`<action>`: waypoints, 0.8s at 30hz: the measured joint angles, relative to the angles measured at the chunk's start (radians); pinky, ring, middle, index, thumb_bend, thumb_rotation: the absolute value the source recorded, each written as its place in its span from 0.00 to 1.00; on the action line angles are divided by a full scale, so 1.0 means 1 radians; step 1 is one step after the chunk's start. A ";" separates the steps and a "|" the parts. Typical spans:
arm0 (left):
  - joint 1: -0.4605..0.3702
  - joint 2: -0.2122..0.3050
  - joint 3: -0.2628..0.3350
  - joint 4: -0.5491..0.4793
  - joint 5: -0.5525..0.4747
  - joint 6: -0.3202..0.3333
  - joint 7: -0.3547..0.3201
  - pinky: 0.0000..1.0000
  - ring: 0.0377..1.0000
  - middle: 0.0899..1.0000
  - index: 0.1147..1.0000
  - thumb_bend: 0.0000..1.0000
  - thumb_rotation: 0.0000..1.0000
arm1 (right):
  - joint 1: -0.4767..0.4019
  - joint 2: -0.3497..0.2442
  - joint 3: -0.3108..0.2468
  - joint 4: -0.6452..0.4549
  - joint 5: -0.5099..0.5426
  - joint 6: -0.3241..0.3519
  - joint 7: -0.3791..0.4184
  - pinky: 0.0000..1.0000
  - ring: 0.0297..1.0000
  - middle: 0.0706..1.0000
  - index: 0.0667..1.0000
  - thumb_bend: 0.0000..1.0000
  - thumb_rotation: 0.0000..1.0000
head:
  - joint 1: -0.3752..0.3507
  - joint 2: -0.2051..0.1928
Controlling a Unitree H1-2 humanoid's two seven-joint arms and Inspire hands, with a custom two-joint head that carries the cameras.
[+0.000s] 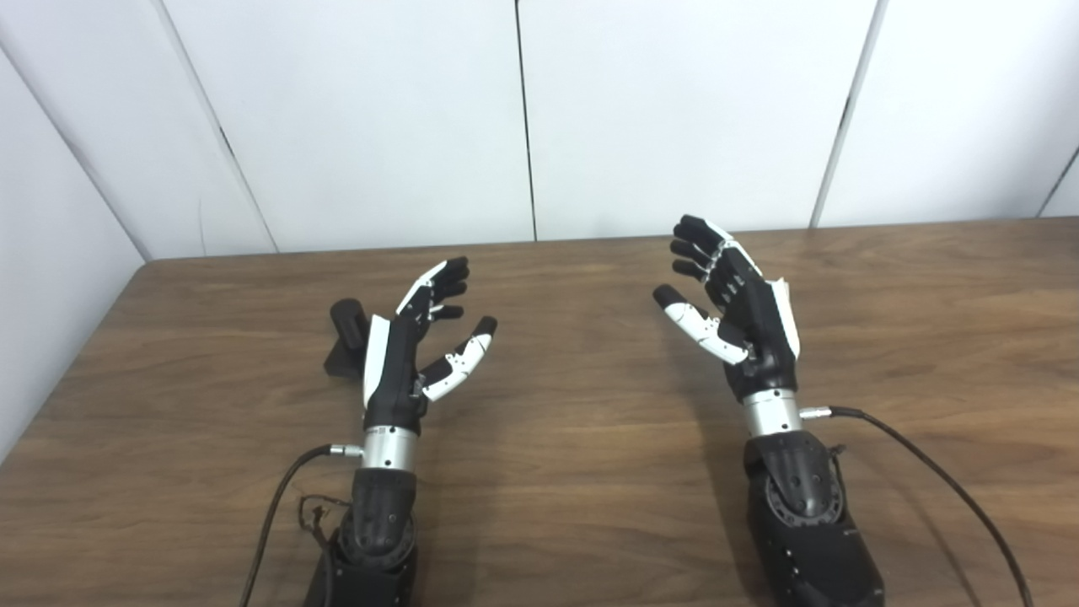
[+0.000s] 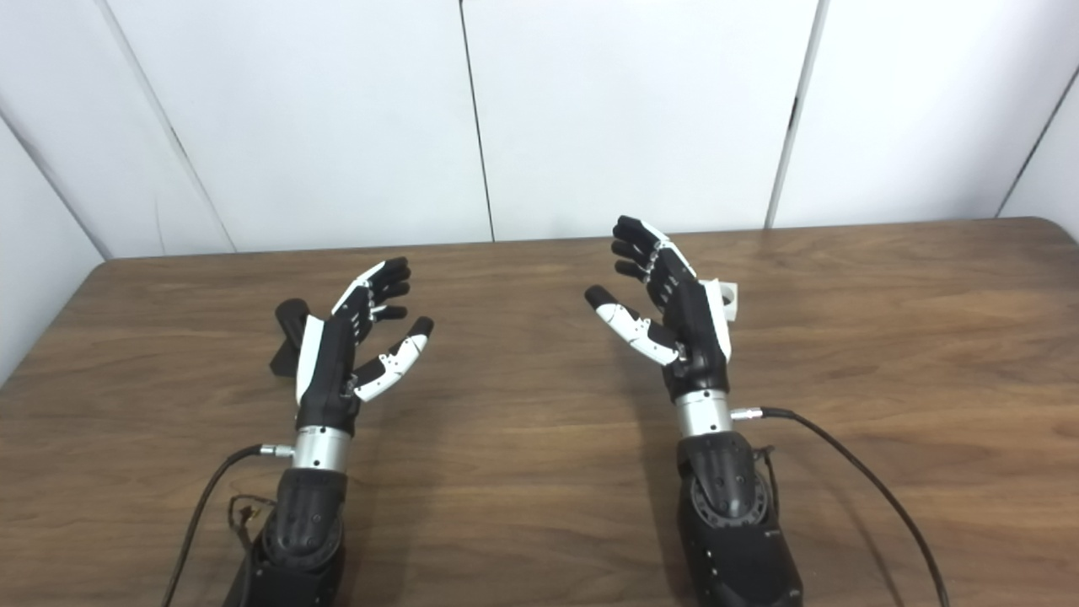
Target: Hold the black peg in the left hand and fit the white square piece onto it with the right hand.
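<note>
Judging the black peg (image 1: 347, 335) first: it sits on the desk (image 1: 573, 472) just beyond and to the outer side of my left hand (image 1: 413, 354), partly hidden behind it. It looks like a stubby round post on a flat dark base, standing straight. I take it for rigid plastic, light and a little slick, so I would wrap my fingers around the post low down, near the base, leaving the free end clear for the fit.

The white square piece (image 2: 727, 301) lies on the desk just behind my right hand (image 2: 674, 316), on its outer side. It appears small, stiff and light, with a round hole through it. I would pinch it by two opposite flat sides, keeping the hole unobstructed.

Both my hands hover above the desk with fingers spread wide and palms turned inward toward each other, holding nothing. Neither touches its part.

The right eye view shows the white piece plainly, hole included. In the left eye view my right hand covers it almost entirely, leaving only a white sliver I cannot separate from the hand's own shell. The peg shows in both views, slightly fuller in the left one.
</note>
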 measured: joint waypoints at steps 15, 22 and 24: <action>-0.015 -0.032 -0.031 0.016 0.067 0.018 0.041 0.72 0.78 0.81 0.79 0.48 0.30 | -0.001 -0.020 -0.017 0.002 0.060 0.000 0.032 0.79 0.79 0.79 0.78 0.66 0.26 | 0.112 -0.018; -0.012 -0.030 -0.031 0.006 0.080 0.042 0.050 0.72 0.79 0.81 0.78 0.51 0.28 | -0.003 -0.020 -0.020 0.005 0.066 0.000 0.040 0.80 0.79 0.79 0.77 0.66 0.27 | 0.112 -0.020; -0.002 -0.030 -0.030 -0.008 0.084 0.047 0.050 0.73 0.79 0.81 0.78 0.53 0.27 | -0.003 -0.020 -0.019 0.005 0.067 0.000 0.041 0.81 0.79 0.80 0.77 0.66 0.28 | 0.112 -0.021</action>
